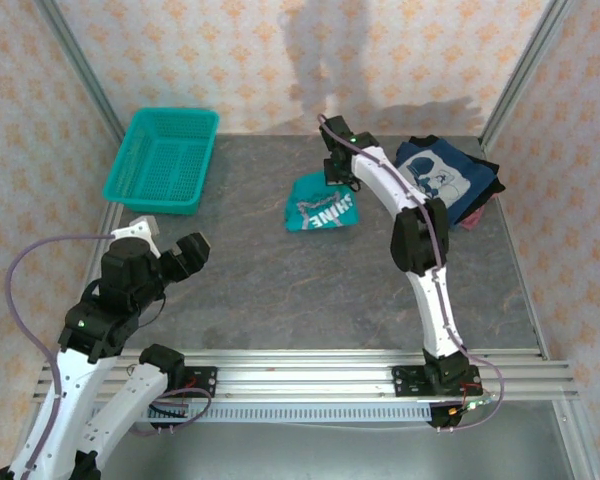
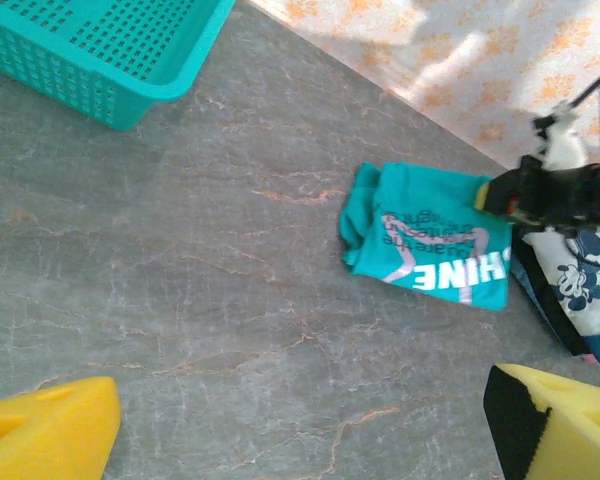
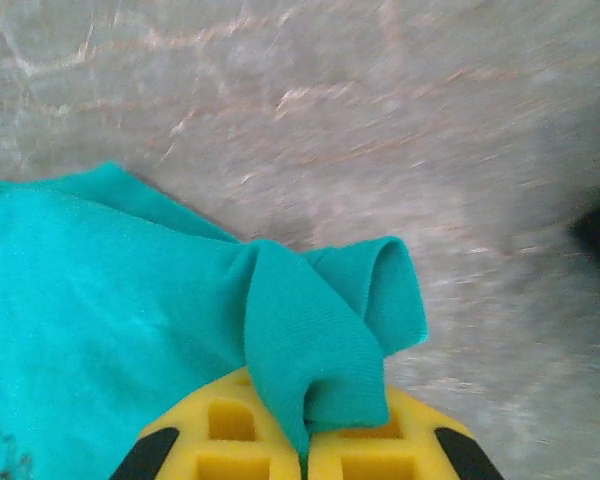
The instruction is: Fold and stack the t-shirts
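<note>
Closest to me, the right gripper has its yellow jaws pressed together on a rolled fold of the teal shirt. The cloth curls over the top of both fingers. The pinch sits at the shirt's far edge.

The shirt is folded rather than bunched. It is a compact packet with the white "SHINE" print facing up, and its left side is folded into a thick ridge. It lies on the table, a little right of centre and toward the far side. The navy shirt is just to its right, cartoon print up, close to the table's right edge at the far corner.

The left gripper hangs over the near left of the table, jaws wide apart and holding nothing.

The basket fills the far left corner, well apart from both shirts. Bare table runs from the teal shirt's near and left edges to the arm bases.
</note>
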Available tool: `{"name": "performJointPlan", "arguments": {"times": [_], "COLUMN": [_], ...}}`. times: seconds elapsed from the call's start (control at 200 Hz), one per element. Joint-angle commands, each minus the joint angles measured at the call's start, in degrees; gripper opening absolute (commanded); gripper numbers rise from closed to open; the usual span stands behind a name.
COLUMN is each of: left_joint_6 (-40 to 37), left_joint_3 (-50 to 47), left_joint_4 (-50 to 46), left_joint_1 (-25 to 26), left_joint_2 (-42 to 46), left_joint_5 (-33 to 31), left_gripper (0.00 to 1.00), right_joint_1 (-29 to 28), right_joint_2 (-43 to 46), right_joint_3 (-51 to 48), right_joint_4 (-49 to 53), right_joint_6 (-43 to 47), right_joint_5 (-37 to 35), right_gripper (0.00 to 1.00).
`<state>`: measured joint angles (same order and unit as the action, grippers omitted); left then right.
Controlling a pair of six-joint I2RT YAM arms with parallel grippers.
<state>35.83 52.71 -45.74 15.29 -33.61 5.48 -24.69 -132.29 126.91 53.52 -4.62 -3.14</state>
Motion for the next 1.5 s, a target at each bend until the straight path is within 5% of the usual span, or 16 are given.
{"name": "performJointPlan", "arguments": {"times": [0.0,0.35,1.151,1.496], "left_joint_6": [-1.97,-3.53,-3.93,-4.03], "left_joint_3": [-0.63,-0.43,-1.64,-1.64], "left_joint_4": [3.90,4.40,5.05,5.17], "left_joint_1": [0.10,0.08,0.14,0.10], "left_joint_2": [-0.83,-2.00,-1.73,-1.81], "left_joint_5": [-0.39,-1.82,-4.67,-4.95], "left_gripper": [0.96,1.00,1.00,1.00], "right_joint_1": [0.60,3.07,11.75,18.25], "right_joint_2": [4.73,8.32,5.44,10.48], "right_joint_3": [-1.65,-1.63,21.72,14.15], "right_joint_4": [-2.08,-4.94,-0.14,1.01], "right_joint_6": [4.29,5.99,-0.18,-7.49], "right_joint_5": [-9.01,-11.37,-9.55,-6.61], "right_gripper": [0.00,0.00,0.00,0.00]}}
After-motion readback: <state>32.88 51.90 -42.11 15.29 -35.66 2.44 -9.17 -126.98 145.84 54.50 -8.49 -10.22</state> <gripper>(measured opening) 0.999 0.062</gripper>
